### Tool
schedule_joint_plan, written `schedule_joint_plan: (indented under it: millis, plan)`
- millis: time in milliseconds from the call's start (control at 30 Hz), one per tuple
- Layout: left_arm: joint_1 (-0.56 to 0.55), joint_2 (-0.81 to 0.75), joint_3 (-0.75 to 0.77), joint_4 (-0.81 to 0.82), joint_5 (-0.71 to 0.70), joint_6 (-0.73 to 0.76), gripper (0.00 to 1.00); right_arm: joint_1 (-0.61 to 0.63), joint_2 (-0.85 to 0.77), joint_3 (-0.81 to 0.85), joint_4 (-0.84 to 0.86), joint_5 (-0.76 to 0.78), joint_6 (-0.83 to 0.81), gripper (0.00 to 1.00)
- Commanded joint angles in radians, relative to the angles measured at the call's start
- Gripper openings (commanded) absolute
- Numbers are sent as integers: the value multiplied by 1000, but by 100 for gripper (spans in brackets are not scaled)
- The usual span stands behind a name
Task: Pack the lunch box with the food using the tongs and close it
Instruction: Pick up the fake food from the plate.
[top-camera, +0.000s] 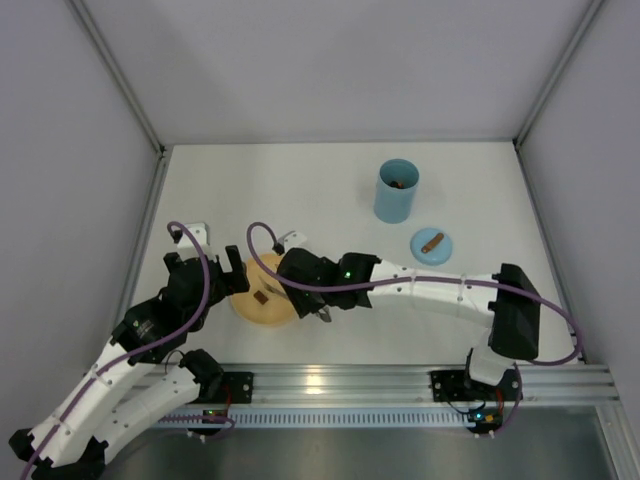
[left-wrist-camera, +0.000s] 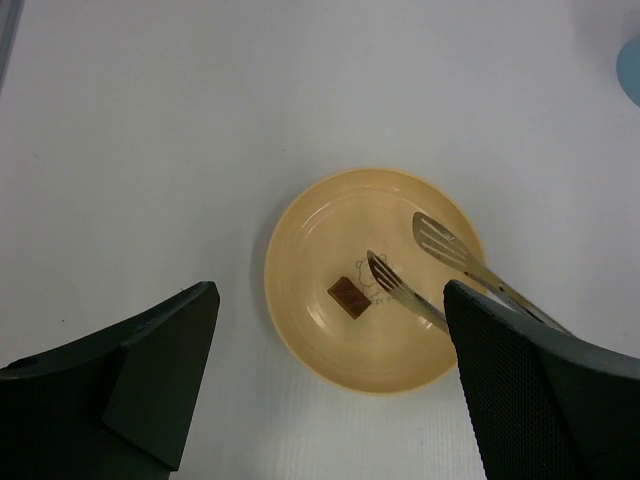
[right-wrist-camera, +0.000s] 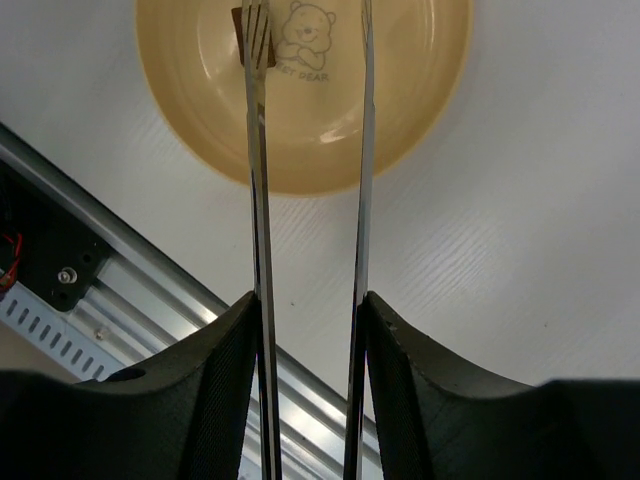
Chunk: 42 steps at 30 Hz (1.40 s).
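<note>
The tongs (right-wrist-camera: 260, 190) are gripped in my right gripper (right-wrist-camera: 310, 315), its fingers shut against the two slim arms, which stay apart. Their tips (left-wrist-camera: 385, 275) hover over the yellow plate (left-wrist-camera: 300, 250). A single brown piece of food (left-wrist-camera: 349, 296) lies on the plate, just beside the forked tip. My left gripper (left-wrist-camera: 330, 400) stands open at the plate's near-left rim with nothing held. The light blue lunch box (top-camera: 397, 195) stands upright at the back right with something brown inside. Its lid (top-camera: 432, 245) lies flat on the table in front of it.
An aluminium rail (top-camera: 340, 385) runs along the table's near edge, close to the plate. Grey enclosure walls (top-camera: 120, 120) bound the table on the left, right and back. My right arm (top-camera: 430, 290) stretches across the front of the table.
</note>
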<state>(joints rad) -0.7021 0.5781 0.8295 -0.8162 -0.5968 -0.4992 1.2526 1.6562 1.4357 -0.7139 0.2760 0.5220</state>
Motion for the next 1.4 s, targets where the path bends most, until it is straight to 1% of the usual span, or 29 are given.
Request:
schedule_joint_plan:
  millis: [0,333,800,1067,1200,1367]
  plan:
    - [-5,-11,3,37,-20,-6,99,37,13,60,97,2,32,44]
    - [-5,-11,3,37,-21,-6,99,79,68,63,120,-14,52,44]
    - [-5,-11,3,35,-21,-6,99,100,122,63,123,-12,62,40]
    - [-5,-9,3,37,-21,-6,99,107,139,63,108,2,64,35]
    - [-5,-9,3,37,-21,-6,99,108,142,61,106,6,65,30]
    - [-5,-9,5,37,-21,-6,99,108,126,61,100,14,65,25]
